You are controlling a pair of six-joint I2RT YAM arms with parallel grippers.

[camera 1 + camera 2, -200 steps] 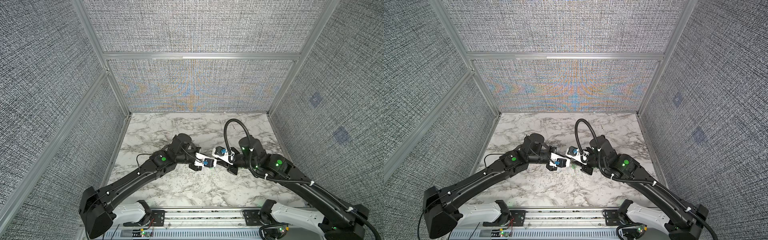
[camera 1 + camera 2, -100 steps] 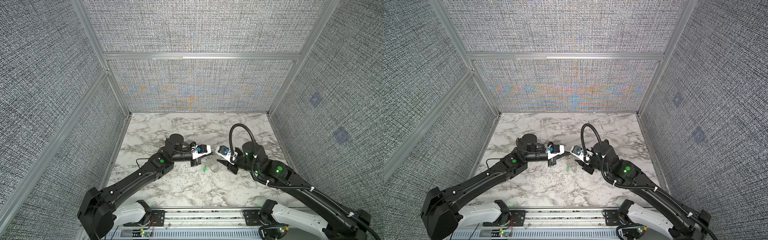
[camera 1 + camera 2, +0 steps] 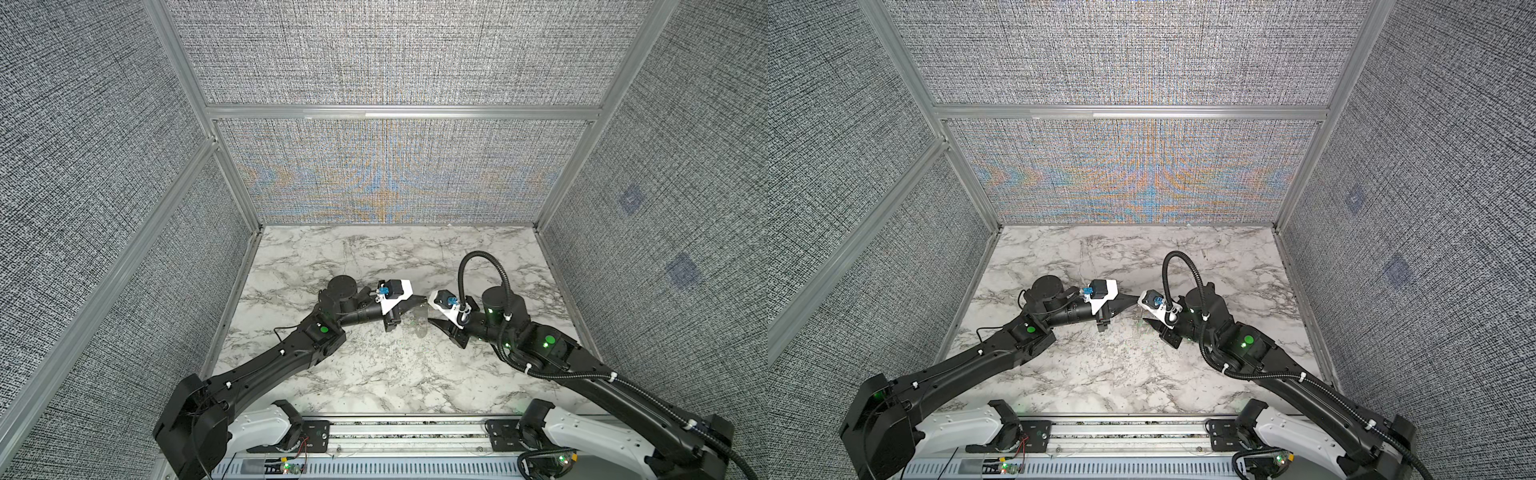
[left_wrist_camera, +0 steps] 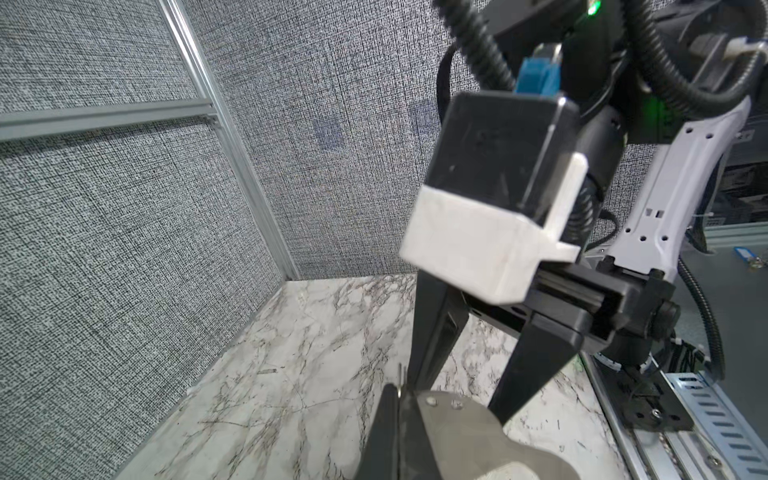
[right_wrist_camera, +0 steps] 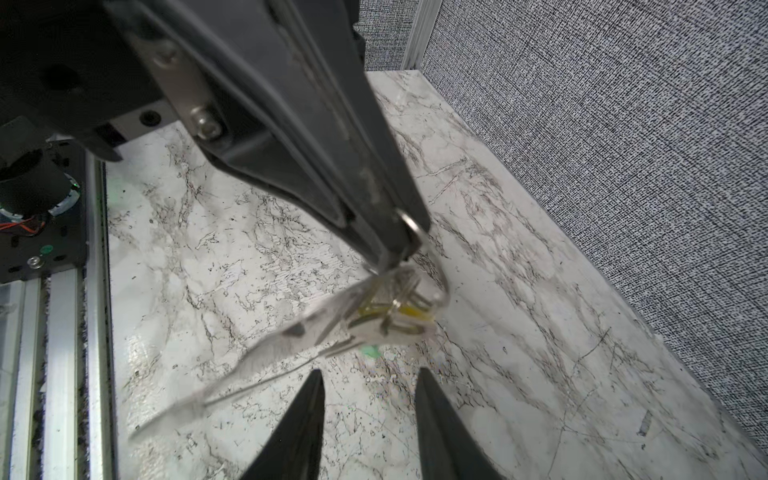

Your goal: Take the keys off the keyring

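Your left gripper (image 5: 395, 245) reaches in from the left to the middle of the white, grey-veined marble tabletop (image 3: 374, 374). Its jaws are pressed together on the keyring (image 5: 412, 227), a thin metal loop caught right at the fingertips. The left wrist view shows the same thing: the two dark fingers meet with no gap, and a sliver of the loop stands up out of the seam.

The keys (image 5: 390, 320) hang from that loop just below the left gripper's tip, off the table. They are smeared, so you cannot make out the small metal keys one by one. Only a smeared bit of yellow shows among them, and a patch of green (image 5: 370, 351) shows just under the bunch. In a top view the bunch is only a pale blur (image 3: 420, 324) between the two grippers.

Your right gripper (image 5: 369, 374) comes in from the right and faces the left one. Its jaws are spread, with nothing between them. Its black pointed fingertips (image 5: 318, 374) sit close to the hanging bunch, but the blur hides whether they touch it.
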